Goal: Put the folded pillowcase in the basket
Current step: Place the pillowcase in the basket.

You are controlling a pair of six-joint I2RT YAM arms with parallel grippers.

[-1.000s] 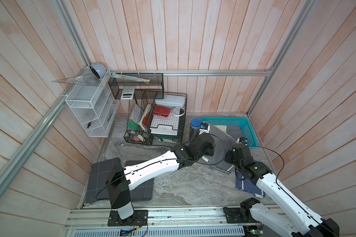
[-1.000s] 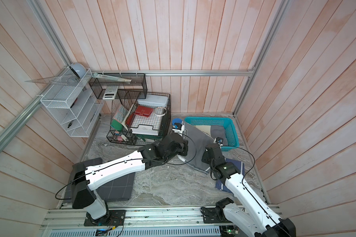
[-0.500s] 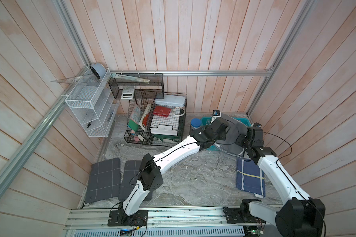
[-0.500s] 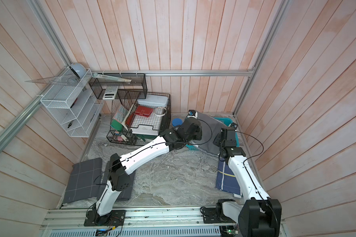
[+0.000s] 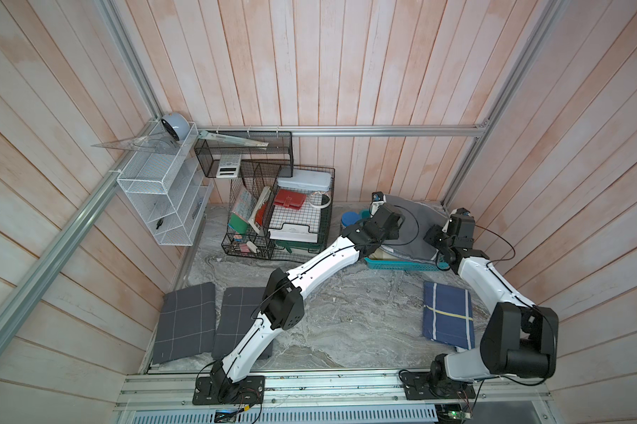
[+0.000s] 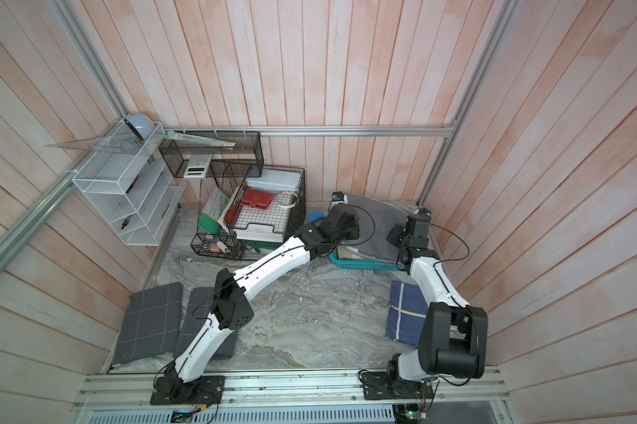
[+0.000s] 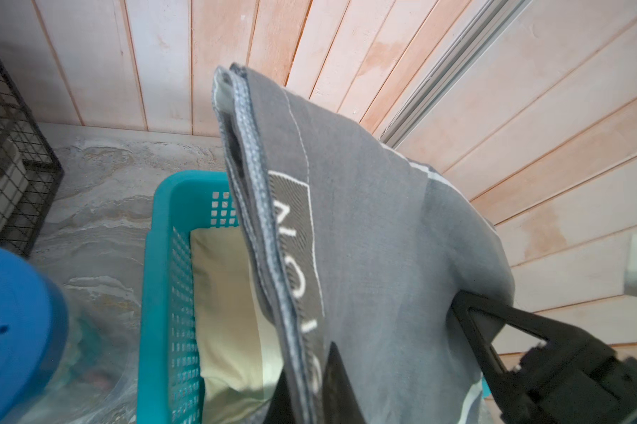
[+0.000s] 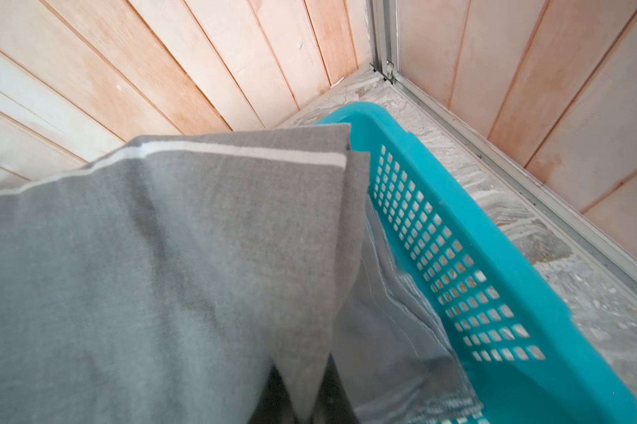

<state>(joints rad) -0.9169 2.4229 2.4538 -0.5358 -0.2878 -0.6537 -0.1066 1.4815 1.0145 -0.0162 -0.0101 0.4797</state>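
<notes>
A folded grey pillowcase (image 5: 416,225) (image 6: 377,220) hangs above the teal lattice basket (image 5: 401,265) (image 6: 364,265) at the back right, held up by both arms. In the left wrist view my left gripper (image 7: 309,389) is shut on the stitched edge of the pillowcase (image 7: 383,238), over the basket (image 7: 155,293). My right gripper (image 8: 302,381) is shut on the pillowcase's (image 8: 162,257) opposite corner, beside the basket's wall (image 8: 493,257). A cream cloth (image 7: 225,312) and a grey cloth (image 8: 390,330) lie inside the basket.
A blue-lidded jar (image 5: 350,220) and a black wire organiser (image 5: 280,216) stand left of the basket. A navy folded cloth (image 5: 447,317) lies at the front right. Two dark checked cloths (image 5: 186,323) lie at the front left. A white wire shelf (image 5: 162,191) hangs on the left wall.
Both arms have lifted the grey pillowcase off the table in front of the basket and carried it back, so it now hangs over the basket. Both grips stayed shut.
</notes>
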